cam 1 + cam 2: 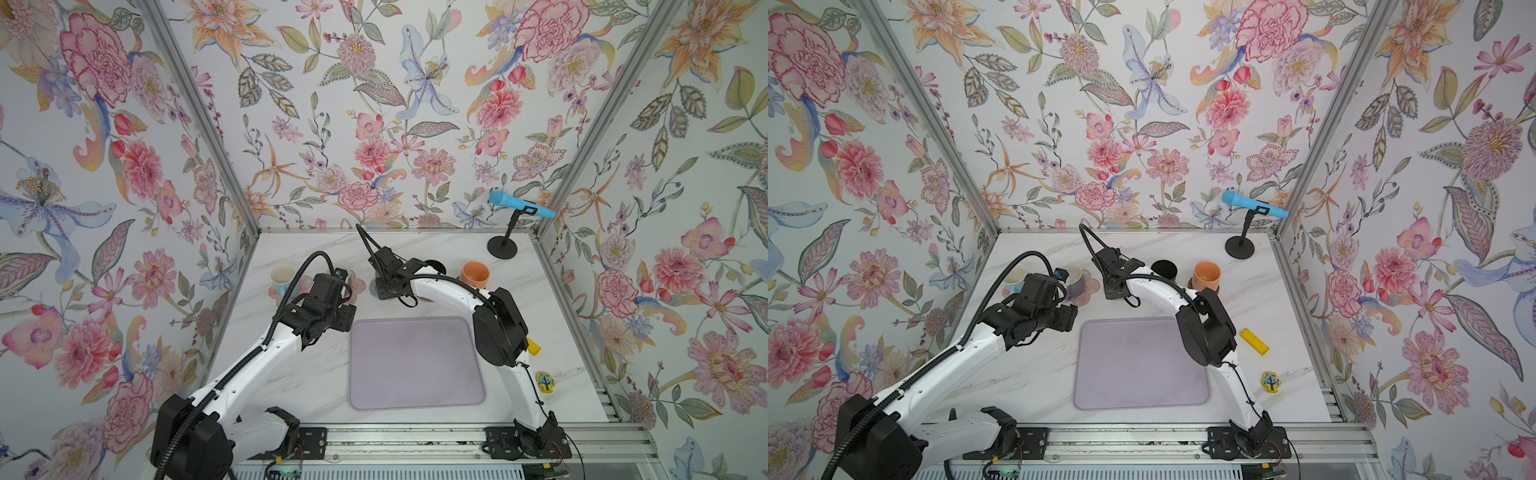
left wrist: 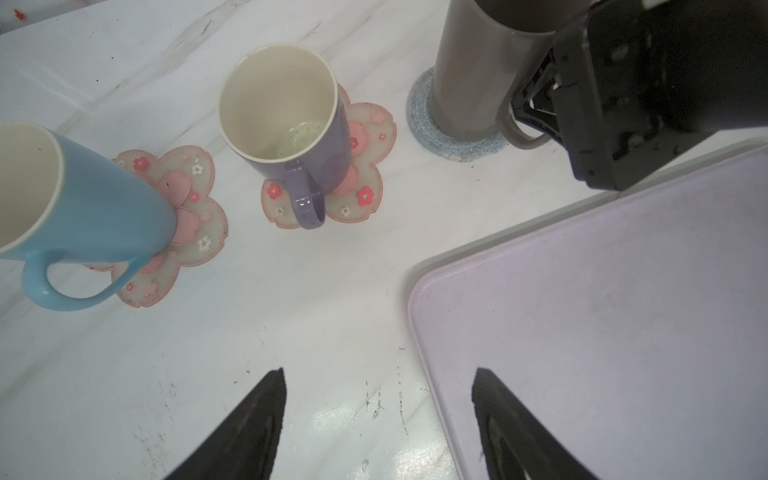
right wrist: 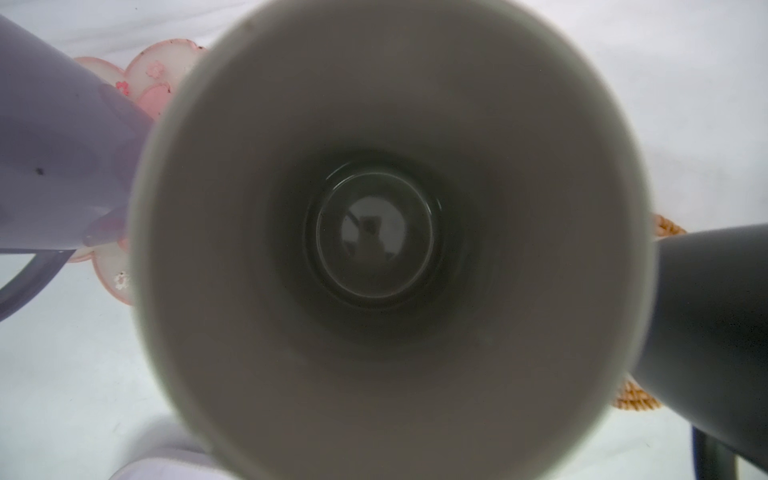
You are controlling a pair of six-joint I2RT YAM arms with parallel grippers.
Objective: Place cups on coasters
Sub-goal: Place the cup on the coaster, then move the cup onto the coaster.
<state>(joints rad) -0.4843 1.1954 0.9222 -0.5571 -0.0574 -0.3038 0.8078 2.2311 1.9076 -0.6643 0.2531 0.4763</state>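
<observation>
**GREY MUG, ON COASTER**

Tall grey ceramic mug (image 2: pixel 469 75): upright on the grey ringed disc coaster (image 2: pixel 424 124), just beyond a corner of the large lilac rectangular mat (image 2: pixel 602 311). Likely rigid, weighty, glazed-slick, chippable; take by the handle loop. Right pincer (image 2: pixel 534 104): closed at that handle, seemingly clamped. Left pincer (image 2: pixel 378 395): jaws apart, empty, at the mat's edge.

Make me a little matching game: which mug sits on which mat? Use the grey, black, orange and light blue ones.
Mugs:
1. grey mug
2. black mug
3. orange mug
4. light blue mug

Mats:
A. dark brown disc
B. pink flower mat
C. grey ringed disc
D. woven tan disc

Pairs: 1-C, 2-D, 3-A, 4-B.
</observation>
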